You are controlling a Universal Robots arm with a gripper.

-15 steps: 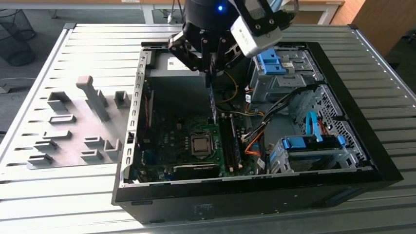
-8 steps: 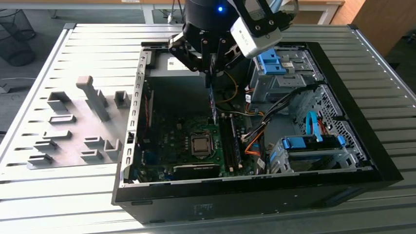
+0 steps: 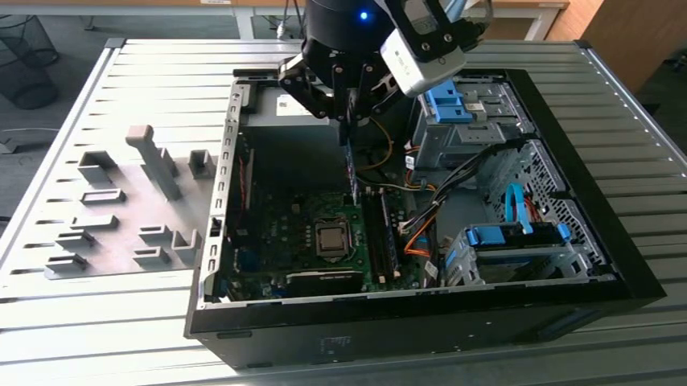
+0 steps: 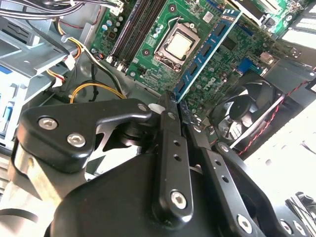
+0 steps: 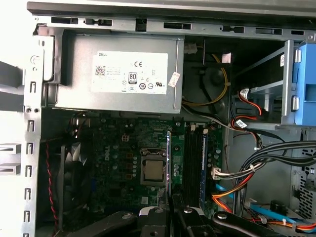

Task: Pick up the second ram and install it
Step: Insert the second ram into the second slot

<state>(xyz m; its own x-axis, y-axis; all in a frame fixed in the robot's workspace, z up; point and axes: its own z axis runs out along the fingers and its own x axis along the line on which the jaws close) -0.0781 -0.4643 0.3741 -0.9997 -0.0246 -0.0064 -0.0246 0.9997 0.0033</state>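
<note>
Exterior view: gripper (image 3: 350, 121) pinches the memory stick (image 3: 351, 173) upright above the board (image 3: 311, 233), case wall (image 3: 222, 193) at nine o'clock.

My own fingers (image 4: 170, 143) cover the near end of the second ram (image 4: 205, 52) in the second wrist view, so I cannot see how much of the stick sits between them. In the exterior view my wrist hides the stick's upper end (image 3: 351, 165). In the first wrist view the stick shows edge-on (image 5: 169, 158); its chips and label cannot be made out. The frame edge at 3 o'clock cuts off the blue drive-bay clip (image 5: 306, 84). At 9 o'clock the fan (image 5: 74, 173) lies in shadow, blades unclear.
</note>
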